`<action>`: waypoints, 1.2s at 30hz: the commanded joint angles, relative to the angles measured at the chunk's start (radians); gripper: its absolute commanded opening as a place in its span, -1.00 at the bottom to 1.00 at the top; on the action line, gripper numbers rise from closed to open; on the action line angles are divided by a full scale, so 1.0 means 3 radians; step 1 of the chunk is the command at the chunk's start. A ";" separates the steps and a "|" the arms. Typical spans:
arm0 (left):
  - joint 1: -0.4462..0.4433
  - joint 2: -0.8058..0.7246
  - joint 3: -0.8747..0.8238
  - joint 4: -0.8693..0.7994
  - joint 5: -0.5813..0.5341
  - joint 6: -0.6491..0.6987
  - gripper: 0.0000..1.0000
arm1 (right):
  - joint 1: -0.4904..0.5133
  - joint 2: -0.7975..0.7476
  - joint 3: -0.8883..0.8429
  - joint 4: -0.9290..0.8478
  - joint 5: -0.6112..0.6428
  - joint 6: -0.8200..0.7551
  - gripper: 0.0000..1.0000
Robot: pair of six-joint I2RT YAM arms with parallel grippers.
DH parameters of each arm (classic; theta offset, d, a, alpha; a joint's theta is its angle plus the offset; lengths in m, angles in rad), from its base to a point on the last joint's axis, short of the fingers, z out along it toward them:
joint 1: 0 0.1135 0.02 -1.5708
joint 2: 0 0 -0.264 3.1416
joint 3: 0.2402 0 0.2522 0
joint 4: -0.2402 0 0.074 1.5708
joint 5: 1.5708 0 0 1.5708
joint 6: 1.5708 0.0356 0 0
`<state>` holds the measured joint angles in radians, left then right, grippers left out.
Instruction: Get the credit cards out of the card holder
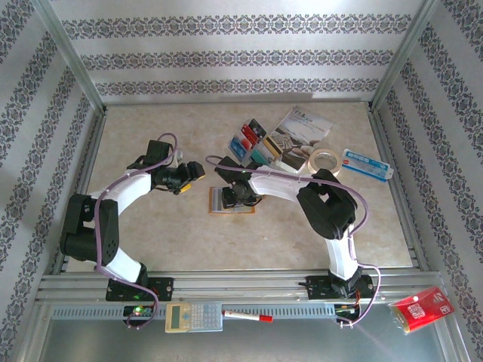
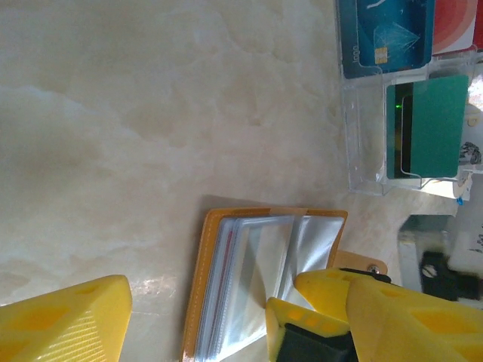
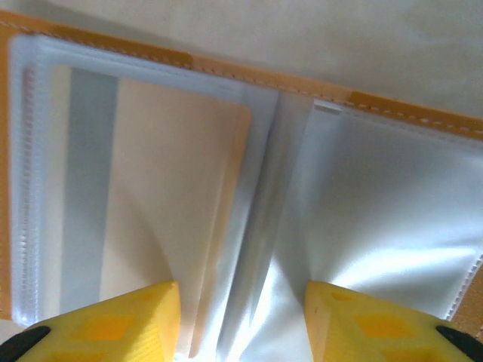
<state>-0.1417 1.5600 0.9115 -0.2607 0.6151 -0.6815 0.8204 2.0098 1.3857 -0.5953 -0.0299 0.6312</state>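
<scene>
The card holder lies open on the table, orange with clear plastic sleeves. My right gripper is down on it, open. In the right wrist view its fingertips straddle the middle fold of the sleeves. A tan credit card sits inside the left sleeve. My left gripper hovers just left of the holder, open, with nothing between its fingers. Other credit cards lie beyond the holder: a blue one, a red one and a teal one in a clear tray.
A printed brochure, a tape roll and a long white-and-blue box lie at the back right. On the near rail are a calculator, a marker and a red packet. Metal frame posts border the table.
</scene>
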 commanded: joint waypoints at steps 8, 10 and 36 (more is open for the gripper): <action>-0.0018 0.0207 0.0008 0.0058 0.0347 -0.0050 0.49 | -0.0009 0.0210 0.0100 -0.0306 0.0097 -0.0002 -0.05; -0.0060 0.0248 0.0042 0.0007 0.0345 -0.0025 0.45 | -0.0009 0.0236 0.0100 -0.0344 0.0129 0.0014 -0.08; -0.0571 0.0681 0.0320 -0.0269 0.0312 0.0095 -0.39 | -0.0055 0.0290 -0.0087 -0.0163 0.0102 0.0069 -0.31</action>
<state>-0.3077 1.7435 0.9722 -0.3092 0.7280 -0.6800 0.8200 2.0361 1.4128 -0.6281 -0.0078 0.6327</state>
